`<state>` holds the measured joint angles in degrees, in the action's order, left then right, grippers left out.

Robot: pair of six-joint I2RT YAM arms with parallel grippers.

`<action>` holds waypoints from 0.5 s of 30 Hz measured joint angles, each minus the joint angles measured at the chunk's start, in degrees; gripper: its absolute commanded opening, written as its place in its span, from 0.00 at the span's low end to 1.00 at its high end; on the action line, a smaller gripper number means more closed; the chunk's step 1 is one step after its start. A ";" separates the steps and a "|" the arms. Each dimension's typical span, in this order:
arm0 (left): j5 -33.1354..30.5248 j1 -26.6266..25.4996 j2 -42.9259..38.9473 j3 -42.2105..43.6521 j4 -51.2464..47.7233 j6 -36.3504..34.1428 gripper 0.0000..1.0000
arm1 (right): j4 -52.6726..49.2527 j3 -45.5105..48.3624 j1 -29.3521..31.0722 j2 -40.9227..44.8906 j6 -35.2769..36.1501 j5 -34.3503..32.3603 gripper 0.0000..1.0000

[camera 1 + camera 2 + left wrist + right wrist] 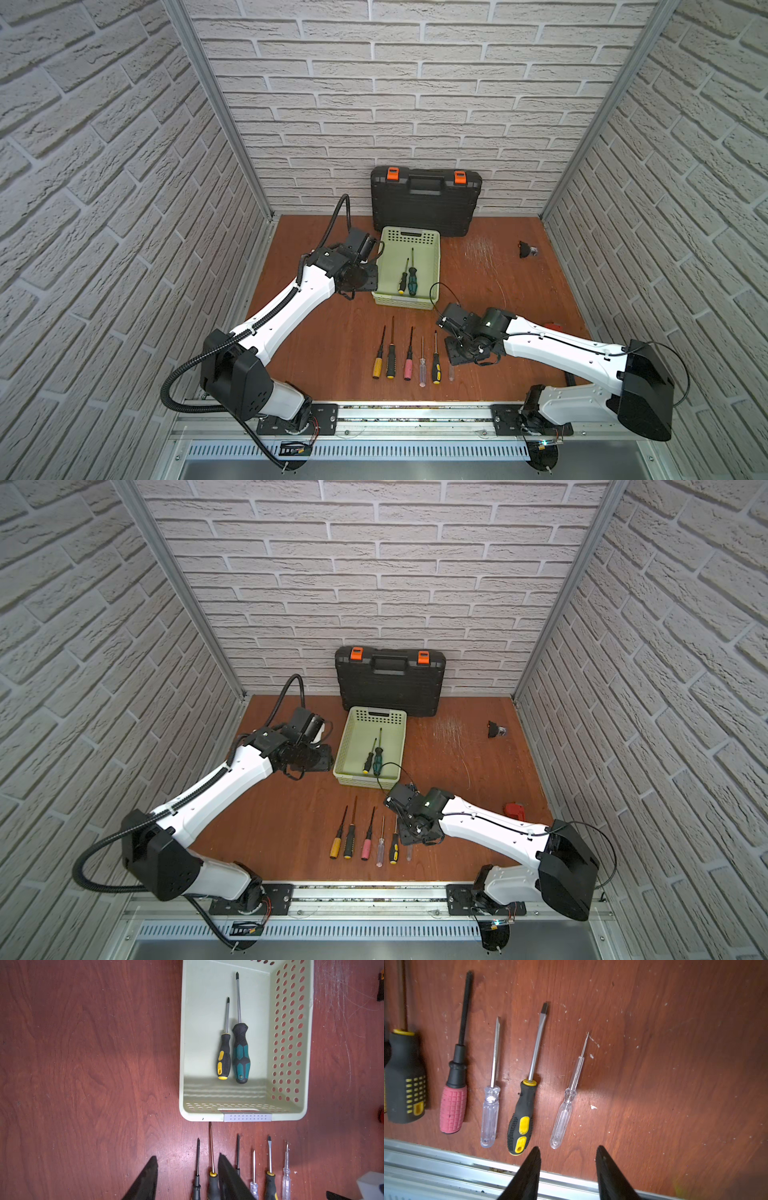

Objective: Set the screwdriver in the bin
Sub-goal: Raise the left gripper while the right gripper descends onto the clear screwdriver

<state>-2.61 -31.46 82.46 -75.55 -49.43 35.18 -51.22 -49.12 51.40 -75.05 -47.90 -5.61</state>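
The pale green bin (409, 237) (204, 1022) sits mid-table. In it lie two screwdrivers side by side, one black and yellow (224, 1057) and one teal and black (241, 1053). Several more screwdrivers lie in a row near the front edge, among them a pink-handled one (408, 365) (453, 1109), a black and yellow one (521, 1118) and a small clear one (562, 1118). My left gripper (187, 1156) (360, 279) hangs open and empty high beside the bin's left wall. My right gripper (568, 1148) (457, 353) is open and empty, low over the row's right end by the small clear screwdriver.
A black toolcase (426, 199) with orange latches leans on the back wall right behind the bin. A small black object (525, 249) lies at the back right and a red item (552, 326) at the right edge. A metal rail (446, 1163) runs along the front.
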 measured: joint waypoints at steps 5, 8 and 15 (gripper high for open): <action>0.04 0.31 -0.13 2.10 0.15 0.52 0.48 | 4.24 2.80 1.25 -2.97 -2.97 0.11 0.44; 0.04 0.33 -0.11 2.67 -0.17 0.61 0.48 | 6.05 2.91 1.84 -6.23 -3.76 0.13 0.43; -0.15 0.98 -0.11 2.67 -0.28 0.59 0.48 | 8.44 2.99 2.08 -8.11 -4.52 -0.48 0.40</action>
<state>-2.76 -30.48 82.35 -72.88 -49.71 35.77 -42.78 -46.13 53.47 -83.15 -52.42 -6.09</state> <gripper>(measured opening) 0.482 0.404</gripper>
